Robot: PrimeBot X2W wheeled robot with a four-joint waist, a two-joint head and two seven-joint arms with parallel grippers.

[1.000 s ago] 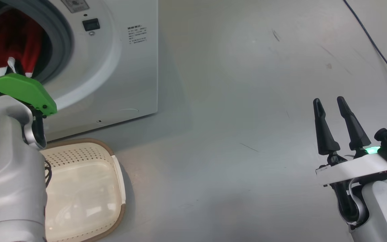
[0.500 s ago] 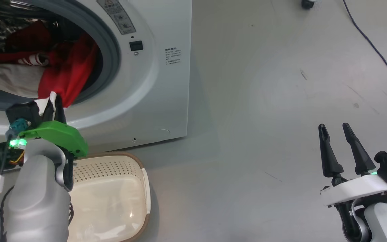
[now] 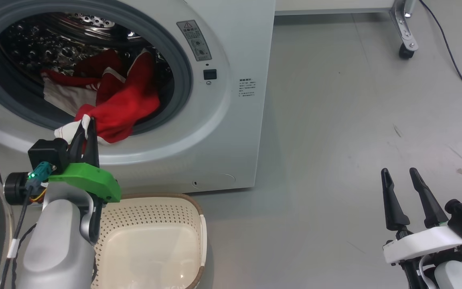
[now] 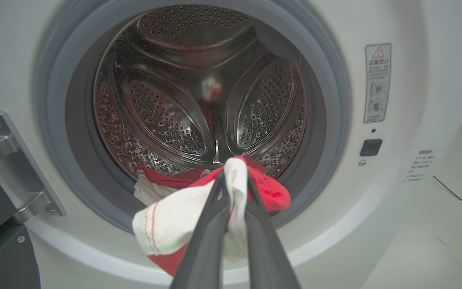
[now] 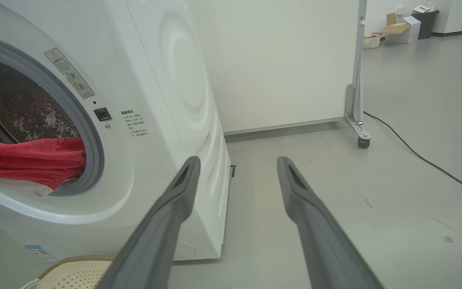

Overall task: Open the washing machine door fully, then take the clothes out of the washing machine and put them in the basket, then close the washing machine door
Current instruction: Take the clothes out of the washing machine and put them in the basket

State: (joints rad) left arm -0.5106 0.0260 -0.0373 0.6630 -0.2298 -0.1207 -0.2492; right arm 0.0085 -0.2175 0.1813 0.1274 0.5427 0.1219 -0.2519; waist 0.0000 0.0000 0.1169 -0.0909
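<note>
Your left gripper clamps the white edge of the red-and-white fabric clothes at the white front-loading washing machine's mouth. The cream perforated basket sits below. Rightward is a red-triangle warning sticker, its writing unreadable. Your right gripper holds its jaws apart.

**One arm gripping, the other idle**

The left gripper sits at the lower lip of the washing machine opening. Its fingers are pinched together on a white fold of the clothes and point into the drum. Its grey forearm rises from below the machine's front. The right gripper is well off to the machine's right, fingers spread, holding nothing.
</note>
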